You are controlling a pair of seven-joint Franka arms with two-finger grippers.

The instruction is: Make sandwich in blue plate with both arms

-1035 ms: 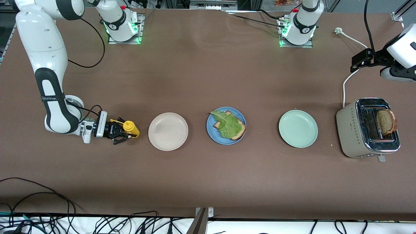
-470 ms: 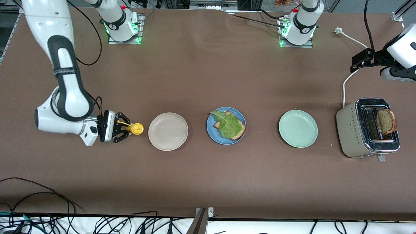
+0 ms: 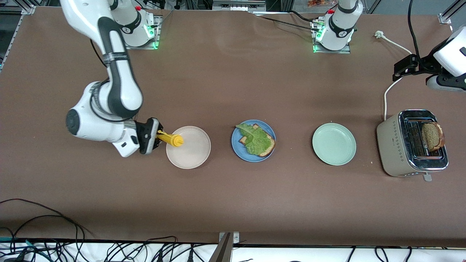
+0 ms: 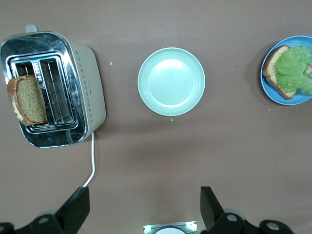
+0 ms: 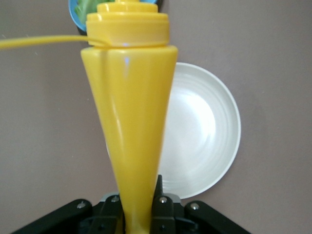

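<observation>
While the left gripper (image 3: 400, 71) waits spread wide above the toaster (image 3: 411, 143), the right gripper (image 3: 157, 136), clamped on a yellow bottle (image 3: 171, 139), hovers tilted downward over the beige plate (image 3: 193, 156), beside the blue plate (image 3: 236, 149) holding bread (image 3: 268, 147) and lettuce (image 3: 255, 140).

Right arm up and carrying, left arm waiting.

My white right arm (image 3: 109, 72) reaches down from its base with the elbow bent; its black two-finger right gripper (image 3: 157, 137) points down at a slant, fingers clamped on the narrow end of a yellow plastic squeeze bottle (image 3: 170, 139), in the air over the beige-white plate's edge. My white left arm (image 3: 449, 54) waits at its own end, its black left gripper (image 4: 141, 207) aimed downward, fingers (image 4: 78, 204) spread wide, nothing between them.
</observation>
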